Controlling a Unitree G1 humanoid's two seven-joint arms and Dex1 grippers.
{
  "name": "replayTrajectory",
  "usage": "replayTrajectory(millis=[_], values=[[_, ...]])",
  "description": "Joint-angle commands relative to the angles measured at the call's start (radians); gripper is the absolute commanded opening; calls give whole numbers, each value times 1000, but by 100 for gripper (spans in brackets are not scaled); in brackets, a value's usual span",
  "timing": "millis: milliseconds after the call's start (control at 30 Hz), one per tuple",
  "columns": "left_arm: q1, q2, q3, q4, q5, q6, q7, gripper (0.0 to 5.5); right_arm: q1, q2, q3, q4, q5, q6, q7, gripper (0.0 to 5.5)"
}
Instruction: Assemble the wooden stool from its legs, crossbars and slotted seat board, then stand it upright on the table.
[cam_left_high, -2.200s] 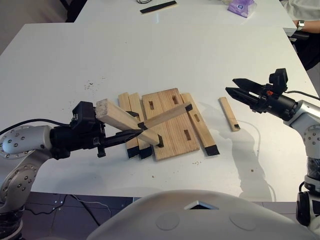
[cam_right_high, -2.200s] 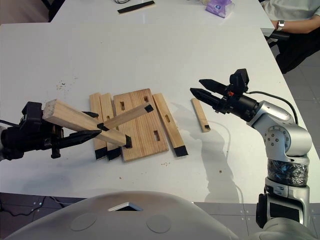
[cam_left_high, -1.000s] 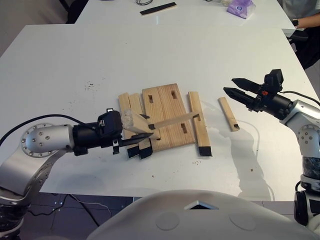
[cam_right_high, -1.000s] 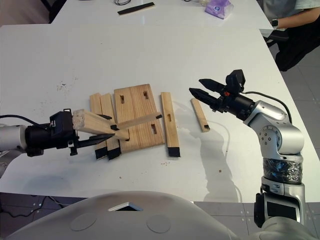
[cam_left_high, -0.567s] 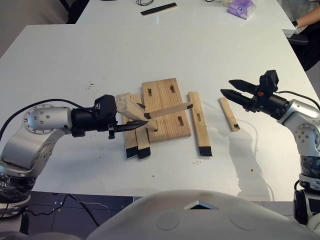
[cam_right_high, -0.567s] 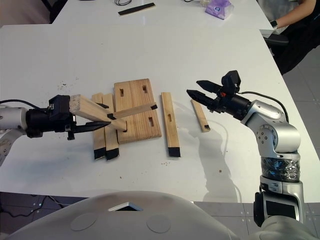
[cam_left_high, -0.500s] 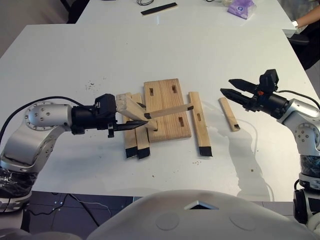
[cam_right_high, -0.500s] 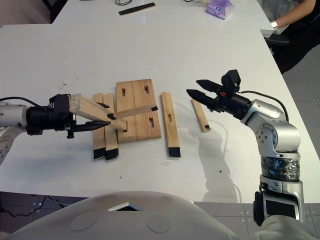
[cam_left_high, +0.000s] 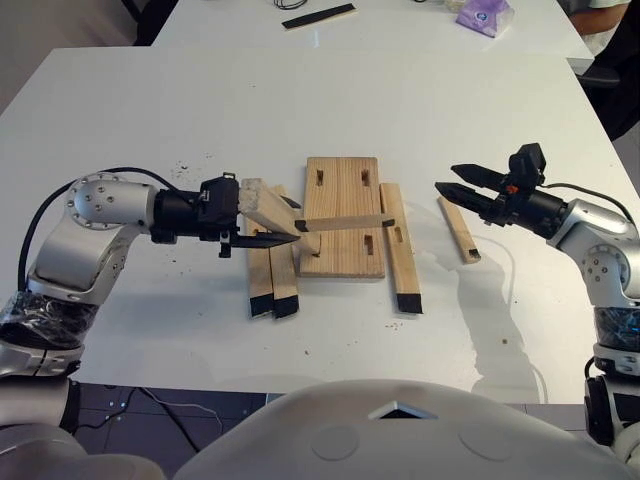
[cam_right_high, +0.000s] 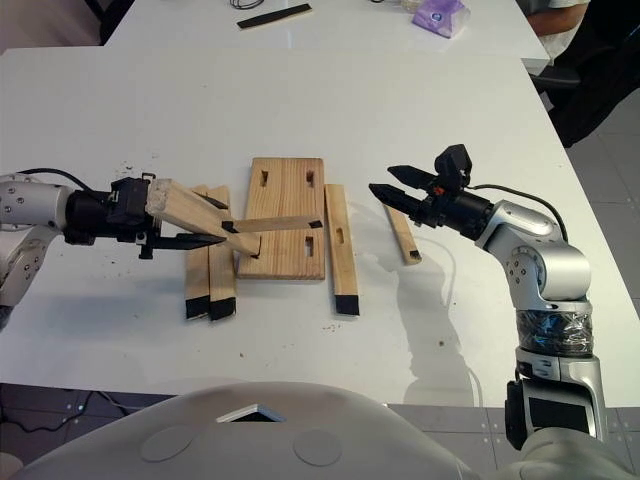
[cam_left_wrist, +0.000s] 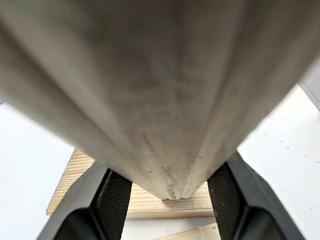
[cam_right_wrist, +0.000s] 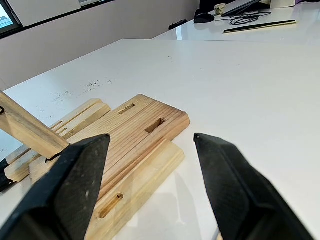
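Observation:
My left gripper (cam_left_high: 283, 230) is shut on a thick wooden leg (cam_left_high: 262, 208), standing with its lower end in the seat board's near left slot. A thin crossbar (cam_left_high: 345, 221) runs from that leg across the slotted seat board (cam_left_high: 343, 185), which lies flat. The leg (cam_left_wrist: 150, 90) looms close in the left wrist view between the dark fingers (cam_left_wrist: 114, 197). Two black-tipped legs (cam_left_high: 271, 278) lie side by side left of the board. A slotted leg (cam_left_high: 401, 250) lies right of the board, with a short crossbar (cam_left_high: 459, 229) farther right. My right gripper (cam_left_high: 447, 178) hovers open above that short crossbar.
The white table (cam_left_high: 420, 100) has bare room on its far half and along the front edge. Dark specks (cam_left_high: 180, 168) dot the table at the left. A black strip (cam_left_high: 317, 15) and a purple packet (cam_left_high: 483, 14) lie on the second table behind.
The left gripper has carried the leg and crossbar away from the front edge. The seat board has turned until it lies square to the table. The right gripper has drifted slightly left.

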Motion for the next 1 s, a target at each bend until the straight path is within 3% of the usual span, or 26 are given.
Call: replayTrajectory(millis=[33,333,500,633,800,1000], values=[[15,-10,-97,118,208,79,31,212,-52,0,18,25,-21,-12,16,309],[113,-81,-1,65,229,108,164,345,-42,11,14,30,-33,-18,13,309],[375,-71,193,-127,184,228,316,345,-7,2,-11,-14,-19,1,7,309],[613,-196,344,-431,108,436,575,345,76,-8,-58,-64,-13,6,-11,309],[746,-331,337,-669,107,636,839,345,149,7,-83,-133,-8,16,-47,309],[801,-321,285,-584,255,638,883,345,150,20,-85,-154,-3,29,-73,309]])
